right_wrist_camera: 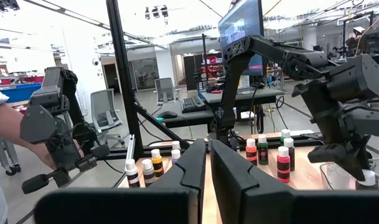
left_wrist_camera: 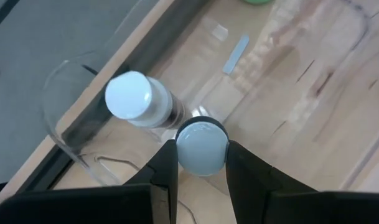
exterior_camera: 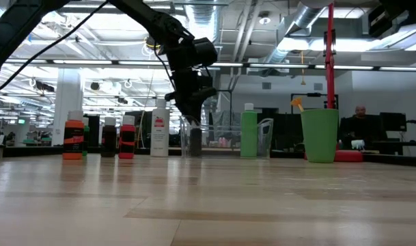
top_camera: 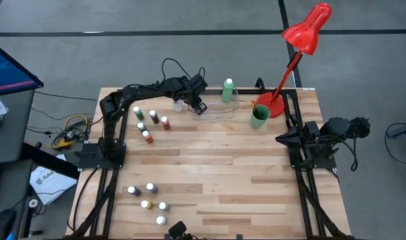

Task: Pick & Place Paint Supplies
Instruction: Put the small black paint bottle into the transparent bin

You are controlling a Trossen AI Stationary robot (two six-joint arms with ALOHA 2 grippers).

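Red desk lamp (top_camera: 303, 47) set at table's (top_camera: 229, 173) far right corner; green cup (top_camera: 259, 117) placed just beside lamp base; clear plastic tray (top_camera: 219, 107) laid near cup.

Near the table's (top_camera: 223, 160) far edge, the clear tray (top_camera: 219, 107) is lying between the left gripper (top_camera: 197, 105) and the cup (top_camera: 259, 116), with the taller bottle (top_camera: 227, 91) standing at its far side and the lamp base (top_camera: 272, 105) sitting just beside the cup. A small bottle (left_wrist_camera: 202, 147) is sitting between the left gripper's fingers (left_wrist_camera: 166, 168) inside the tray, right beside another capped bottle (left_wrist_camera: 138, 99). One cluster of small bottles (top_camera: 151, 122) is standing on the left of the table behind its middle, a second cluster (top_camera: 149, 197) is standing near the front left edge, and the right gripper (top_camera: 283, 139) is waiting at the table's right side.
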